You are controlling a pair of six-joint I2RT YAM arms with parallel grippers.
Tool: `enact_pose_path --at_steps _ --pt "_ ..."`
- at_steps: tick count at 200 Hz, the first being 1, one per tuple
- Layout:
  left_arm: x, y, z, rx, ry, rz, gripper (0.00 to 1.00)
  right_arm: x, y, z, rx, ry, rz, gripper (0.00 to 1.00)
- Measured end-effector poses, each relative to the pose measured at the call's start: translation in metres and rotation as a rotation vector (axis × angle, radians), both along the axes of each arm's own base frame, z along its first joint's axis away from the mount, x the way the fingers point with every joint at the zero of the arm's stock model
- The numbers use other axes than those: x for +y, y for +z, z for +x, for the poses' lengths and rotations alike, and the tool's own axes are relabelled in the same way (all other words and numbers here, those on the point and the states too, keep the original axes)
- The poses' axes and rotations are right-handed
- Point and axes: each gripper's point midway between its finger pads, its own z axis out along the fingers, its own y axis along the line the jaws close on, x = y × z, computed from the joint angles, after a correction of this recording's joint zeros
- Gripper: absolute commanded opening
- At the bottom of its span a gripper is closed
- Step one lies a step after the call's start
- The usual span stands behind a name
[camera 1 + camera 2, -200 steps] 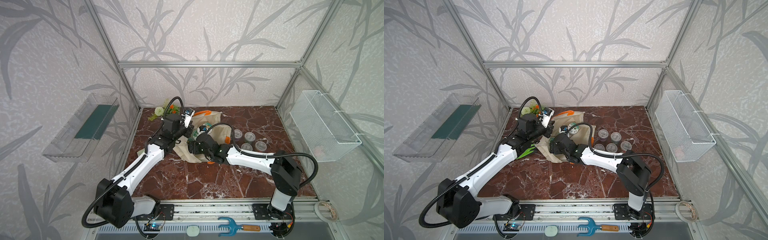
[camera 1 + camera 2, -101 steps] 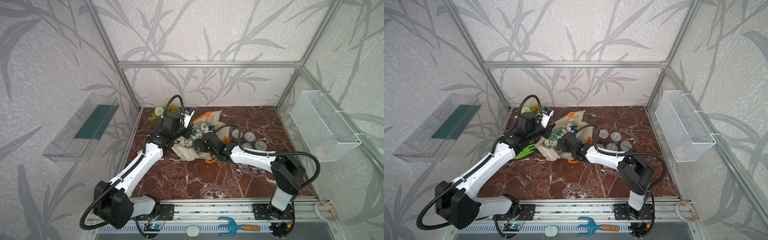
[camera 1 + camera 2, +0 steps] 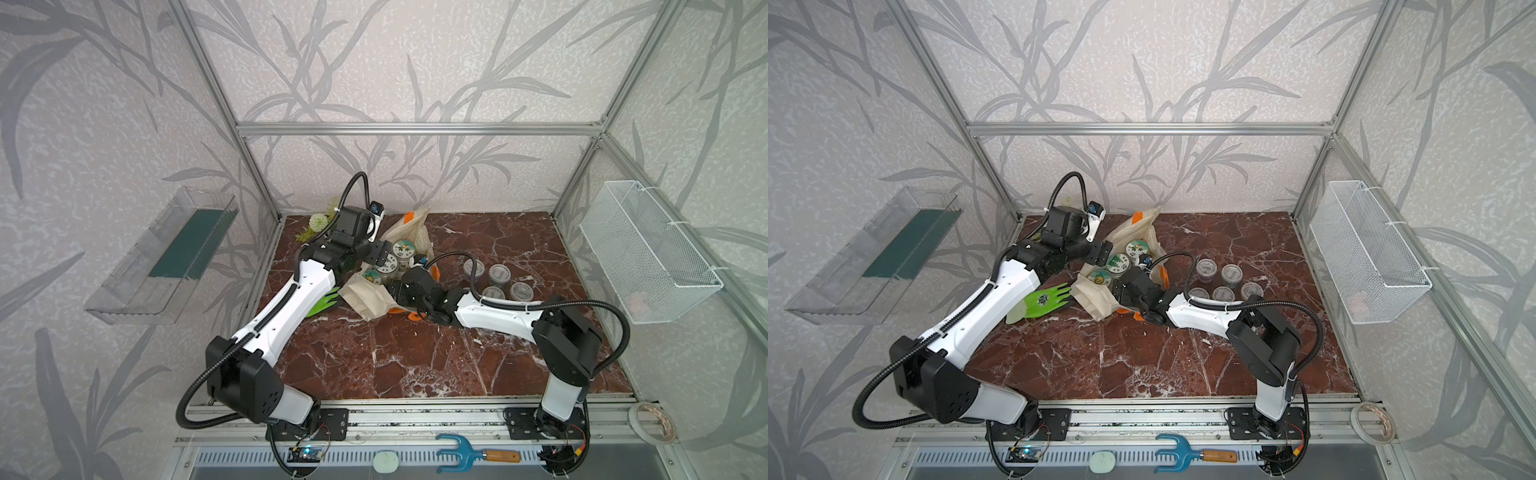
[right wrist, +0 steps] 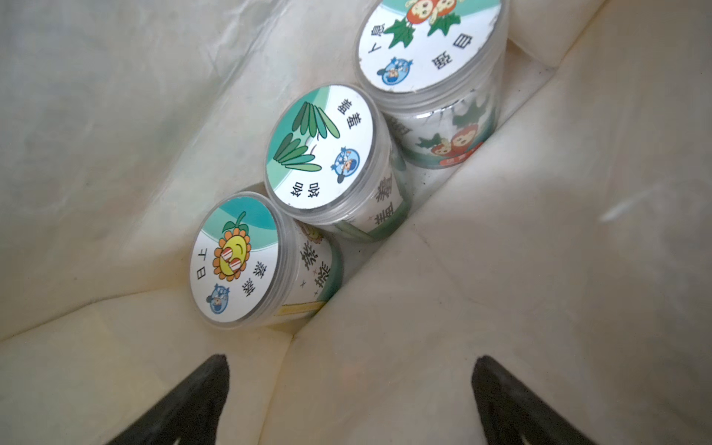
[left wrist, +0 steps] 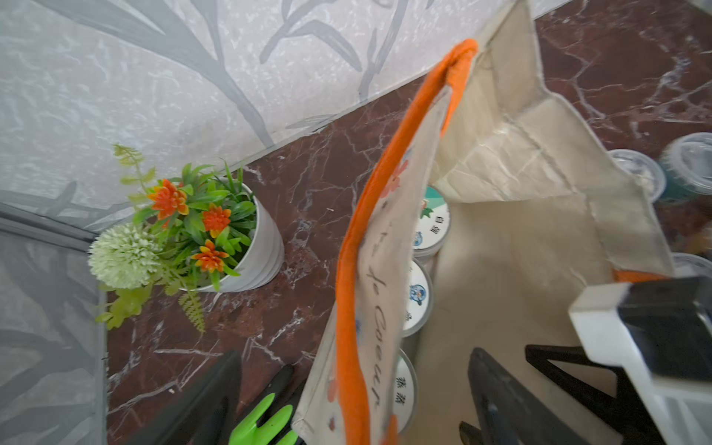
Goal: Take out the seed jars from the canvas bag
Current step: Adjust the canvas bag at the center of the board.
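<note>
Right tool (image 4: 350, 364) wide and empty, aimed down into the canvas bag (image 4: 520, 250) at three white-lidded seed jars (image 4: 321, 154) lined along its inner fold, likely poised to pick one. Left tool (image 5: 354, 356) also wide, straddling the bag's orange-strapped rim, probably to keep the mouth open. Clear-lidded jars (image 3: 498, 273) already out on the surface (image 3: 415, 357) beside the bag.

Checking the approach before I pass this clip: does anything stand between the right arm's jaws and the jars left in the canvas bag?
Nothing visible does. In the right wrist view the right gripper, jaws open, faces the sunflower-lid jar across lining of the canvas bag; a cloth fold runs beside the jars, not across them.
</note>
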Motion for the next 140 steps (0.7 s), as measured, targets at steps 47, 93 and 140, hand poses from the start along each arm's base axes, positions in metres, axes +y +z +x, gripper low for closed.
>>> enact_pose_path --at_steps 47,93,140 --pt "-0.003 -0.007 0.031 0.054 0.033 0.073 0.89 0.001 -0.002 0.001 0.005 -0.007 0.005 0.99" --pt "-0.011 -0.039 0.044 0.19 0.019 0.131 0.79 0.0 -0.004 0.0 0.005 -0.009 0.01 0.99" --pt "-0.014 -0.056 0.042 0.273 0.009 0.128 0.0 -0.008 -0.009 0.005 0.011 -0.027 0.007 0.98"
